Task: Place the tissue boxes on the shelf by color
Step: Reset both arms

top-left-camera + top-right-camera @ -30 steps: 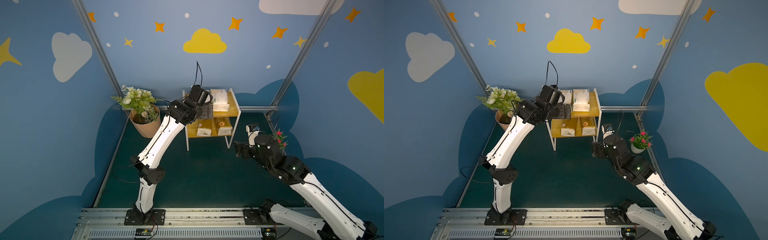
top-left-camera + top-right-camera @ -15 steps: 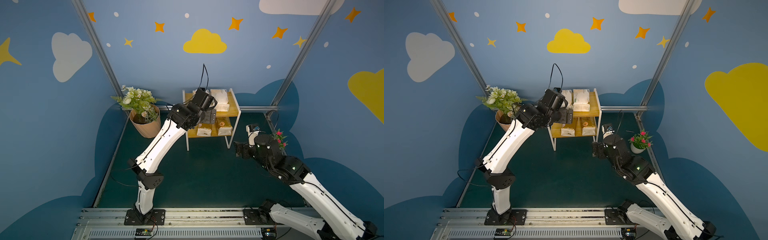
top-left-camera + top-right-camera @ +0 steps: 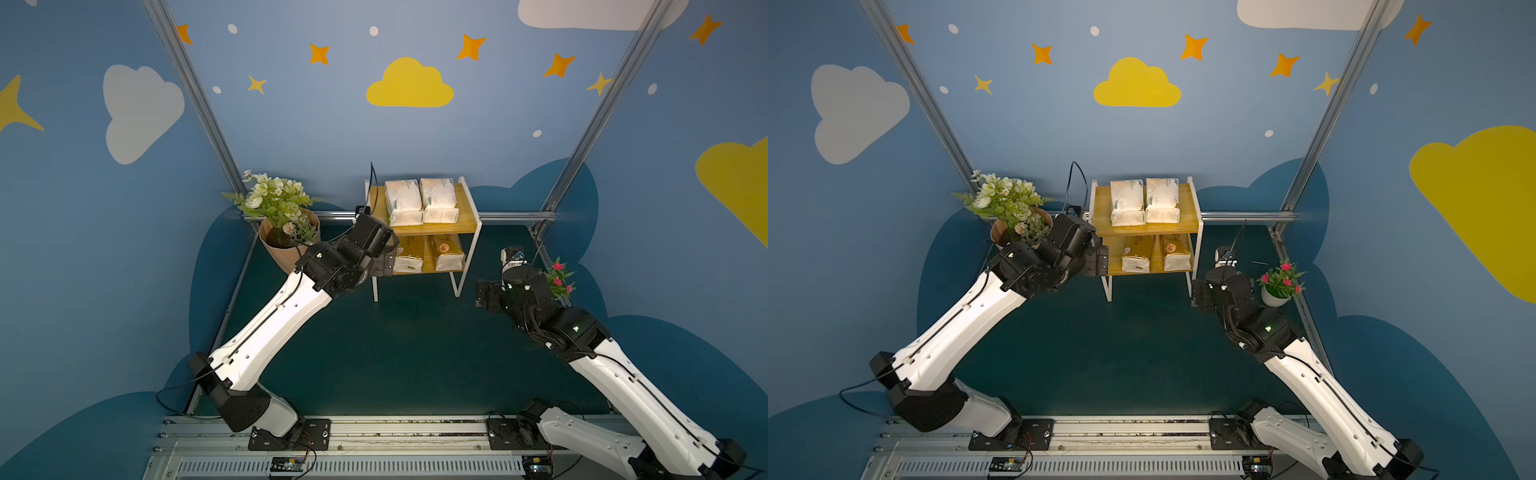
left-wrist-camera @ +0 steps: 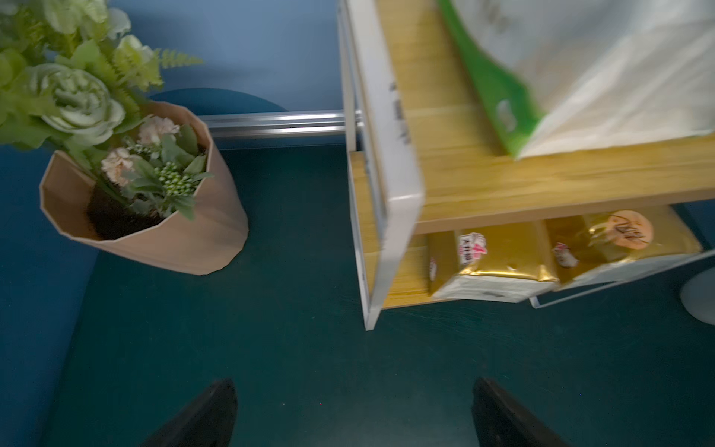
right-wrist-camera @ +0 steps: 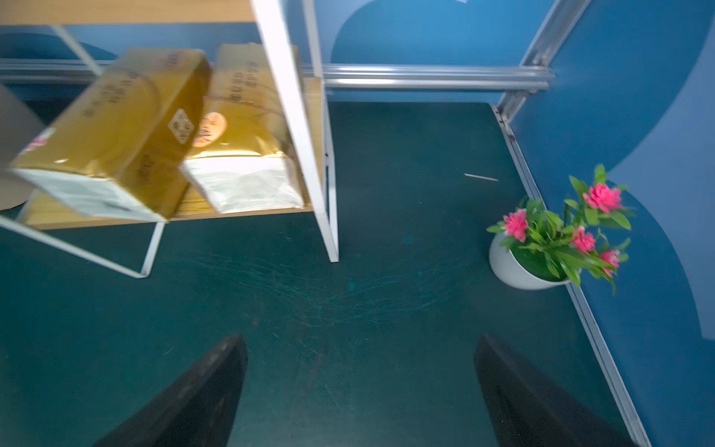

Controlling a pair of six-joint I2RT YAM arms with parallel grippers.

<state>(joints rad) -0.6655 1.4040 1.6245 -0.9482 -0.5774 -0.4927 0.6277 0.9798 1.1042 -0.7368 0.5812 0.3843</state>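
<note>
Basically finished, as far as the views show: all 4 tissue boxes are on the shelf (image 3: 467, 227), split by colour. Top tier: 2 white-cream packs (image 3: 402, 203), side by side & touching, long sides running front to back. Bottom tier: 2 gold packs (image 3: 446, 251), also side by side, white end flaps facing fwd. No pack lies on the table (image 3: 395, 353) in both top views or both wrist views, so I judge nothing is left to place. At most the arms need pulling clear.

Left hand (image 4: 354, 391): fingers spread wide, nothing between them but bare table. In both top views it hangs just beside the shelf's left front leg; its height is hard to tell. The nearest gold pack is close but apart, not touched. Peach flowerpot (image 4: 154, 232) stands further left, apart from the hand.

Right hand (image 5: 360, 344): also spread wide, empty. It sits over the table near the shelf's right front leg, w/ the gold packs ahead & off to one side, apart from it. Small white pot (image 5: 518, 267) w/ pink flowers is near, not touching.
</note>
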